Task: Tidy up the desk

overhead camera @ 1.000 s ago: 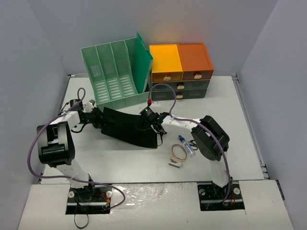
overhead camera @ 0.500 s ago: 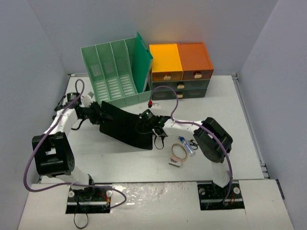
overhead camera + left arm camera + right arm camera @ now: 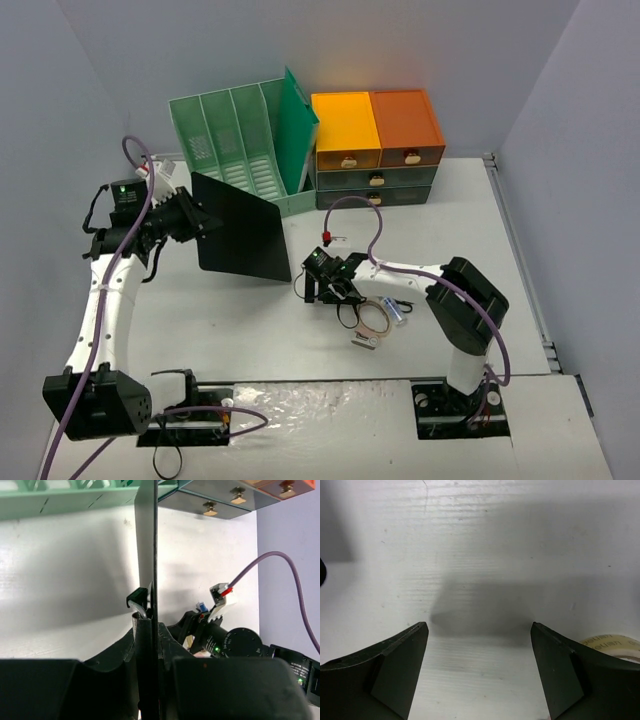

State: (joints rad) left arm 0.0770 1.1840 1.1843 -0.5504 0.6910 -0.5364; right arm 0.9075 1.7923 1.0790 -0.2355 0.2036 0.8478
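Far left first: the left hand point(image 3: 192, 216) is pressed tight on one edge of a thin black rectangular sheet point(image 3: 243, 230), pinching it. The sheet stands on edge, pretty much upright. In the left wrist view it's just a skinny dark line running up from between the fingers point(image 3: 142, 642). Can't tell if its bottom corner touches anything.

Right behind it is a mint-green slotted plastic file rack point(image 3: 235, 150), with a darker green flat folder point(image 3: 296, 130) tilted at its right end.

Everything sits on the big matte off-white surface point(image 3: 250, 320). It fills the whole middle of the top view, with the arm bases at its near edge and the rack at its far edge.

Near the middle, the right hand point(image 3: 312, 290) is down low over the surface with its fingers spread wide. Only bare surface shows between them in the wrist view. A clear tan ring of tape point(image 3: 375, 318) lies just beside its right finger. A small blue-capped thing point(image 3: 397, 311) and a little silver-and-black bit point(image 3: 367, 342) lie near the tape, both too small to make out.

At the far edge, just beside the rack on its right, is an orange-and-dark-grey drawer unit point(image 3: 378, 150), drawers closed.
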